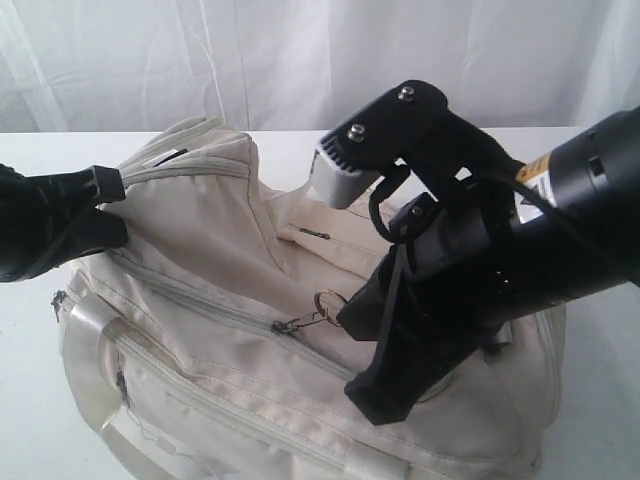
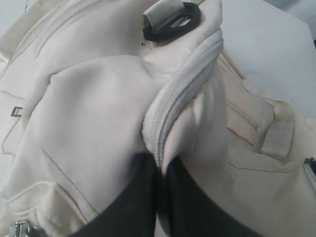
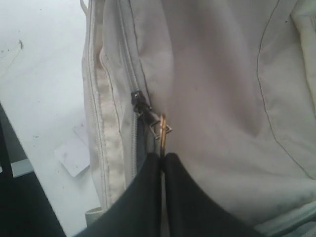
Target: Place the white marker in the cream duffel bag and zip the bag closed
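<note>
- The white marker is not seen in any view; it is judged to be already inside the cream duffel bag (image 1: 200, 230), though this cannot be confirmed.
- The bag is laid on the white table (image 1: 30, 420); a grey zipper is run across its top, with the slider (image 3: 139, 100) partway along and a metal pull ring (image 3: 163, 129) hung from it.
- The pull ring is pinched edge-on between the closed tips of the right gripper (image 3: 163, 159); the step in hand is judged to be the zipping.
- A fold of fabric at one end of the bag, beside a zipper, is clamped by the left gripper (image 2: 158, 165), its jaws nearly together on the cloth; the bag is thereby anchored.
- The pull should be made along the line of the teeth, low and steady; the fabric should be held taut so that no slack is bunched ahead of the slider; a sideways tug is to be avoided, since the thin ring could be slipped from the tips.
</note>
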Robot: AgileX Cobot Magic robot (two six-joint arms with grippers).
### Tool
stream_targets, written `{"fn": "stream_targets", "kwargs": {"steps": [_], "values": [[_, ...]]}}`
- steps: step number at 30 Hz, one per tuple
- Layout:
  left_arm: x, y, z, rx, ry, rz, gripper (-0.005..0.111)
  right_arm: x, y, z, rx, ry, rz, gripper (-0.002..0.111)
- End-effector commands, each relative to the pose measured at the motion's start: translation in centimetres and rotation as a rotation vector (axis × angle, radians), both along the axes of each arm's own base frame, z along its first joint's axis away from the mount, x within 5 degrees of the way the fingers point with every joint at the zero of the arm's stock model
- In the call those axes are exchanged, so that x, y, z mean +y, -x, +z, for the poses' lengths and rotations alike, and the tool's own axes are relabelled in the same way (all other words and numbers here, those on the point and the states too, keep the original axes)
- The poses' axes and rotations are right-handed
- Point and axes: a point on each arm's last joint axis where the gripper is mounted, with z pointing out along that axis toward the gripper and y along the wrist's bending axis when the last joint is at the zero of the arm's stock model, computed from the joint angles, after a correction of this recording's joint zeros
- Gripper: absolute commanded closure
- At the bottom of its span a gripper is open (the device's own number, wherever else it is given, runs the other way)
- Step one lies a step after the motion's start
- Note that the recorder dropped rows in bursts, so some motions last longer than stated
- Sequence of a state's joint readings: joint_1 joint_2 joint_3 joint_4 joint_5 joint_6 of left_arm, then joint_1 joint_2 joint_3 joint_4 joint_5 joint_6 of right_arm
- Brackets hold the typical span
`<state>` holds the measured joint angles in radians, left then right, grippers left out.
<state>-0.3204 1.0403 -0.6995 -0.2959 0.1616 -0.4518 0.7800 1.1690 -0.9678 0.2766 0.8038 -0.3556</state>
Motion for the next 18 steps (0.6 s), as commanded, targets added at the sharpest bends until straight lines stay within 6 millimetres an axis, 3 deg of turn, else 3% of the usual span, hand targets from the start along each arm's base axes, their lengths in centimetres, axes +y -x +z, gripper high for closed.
{"fn": "stream_targets", "kwargs": {"steps": [1,18], "values": [[0.16,0.07,-0.19,0.004,-0.012,-0.001,0.106,-0.10,0.41,0.06,0.020,-0.002,0.005,0.108],[0.17,0.16,-0.31,0.015,-0.025,-0.009,0.106,-0.02,0.62,0.06,0.057,-0.018,-0.006,0.108]]}}
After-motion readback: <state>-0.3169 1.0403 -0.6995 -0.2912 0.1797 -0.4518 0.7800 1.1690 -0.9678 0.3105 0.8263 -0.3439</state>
